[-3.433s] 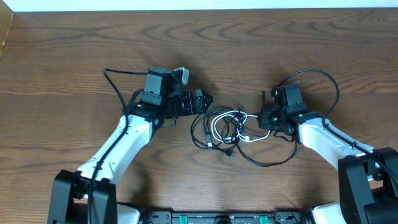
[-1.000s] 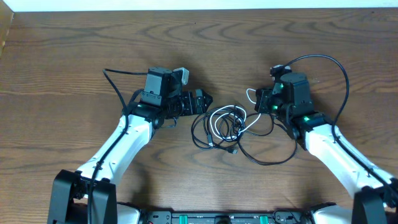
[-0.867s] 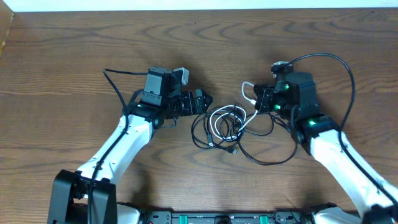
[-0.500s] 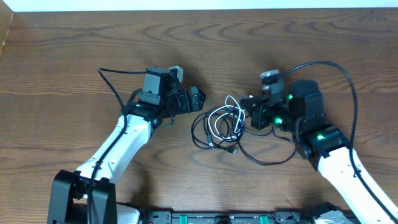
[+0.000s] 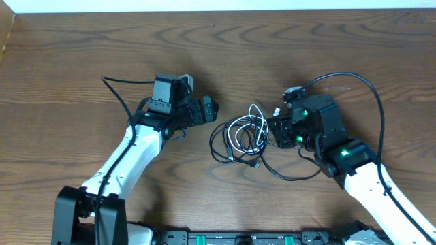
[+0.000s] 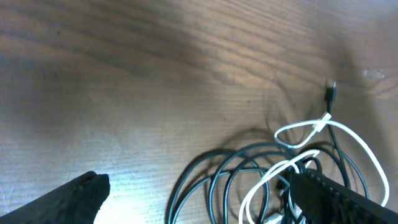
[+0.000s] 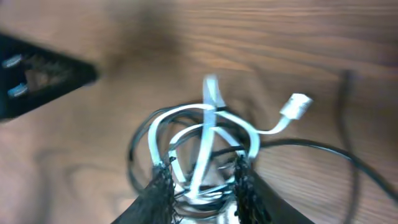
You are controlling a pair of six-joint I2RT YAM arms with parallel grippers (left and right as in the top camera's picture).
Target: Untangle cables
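Lying in a tangled heap between both claws: the cables (image 5: 238, 139). At their 9 o'clock, left claw (image 5: 210, 110) wide open, holding nothing. At 3 o'clock, right claw (image 5: 276, 131) partly open, white cable (image 7: 204, 134) loose below its fingers.

Your work surface is a dark wooden table (image 5: 68, 54) with strong wavy grain. On it, near the middle, the cables (image 5: 240, 136) lie in one tangled heap, the white cord looped through the black coils. One small black plug (image 6: 330, 93) rests on the wood just outside the coils.
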